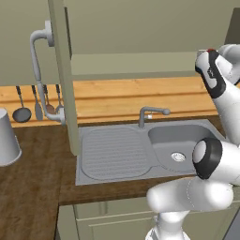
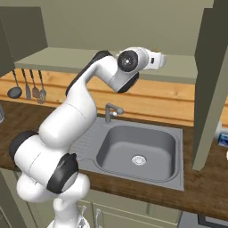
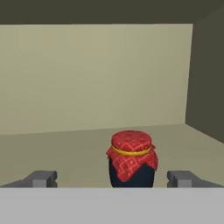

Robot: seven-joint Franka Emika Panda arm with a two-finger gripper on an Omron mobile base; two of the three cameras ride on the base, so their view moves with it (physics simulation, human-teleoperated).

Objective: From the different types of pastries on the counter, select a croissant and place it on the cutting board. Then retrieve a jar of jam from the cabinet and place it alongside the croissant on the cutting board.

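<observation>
Spread wide, end effector [image 3: 112, 178] flanks the upright jar of jam [image 3: 131, 159] inside the cabinet [image 3: 87, 74].

I saw a grey steel sink [image 1: 117, 154] with a curved faucet [image 1: 150, 114] at the frame's centre, an orange wood backsplash [image 1: 122, 96] behind it, and utensils [image 1: 35, 105] hanging at the left.

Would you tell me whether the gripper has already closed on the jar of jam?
No, the gripper is open, its fingertips standing apart on either side of the jar of jam.
</observation>
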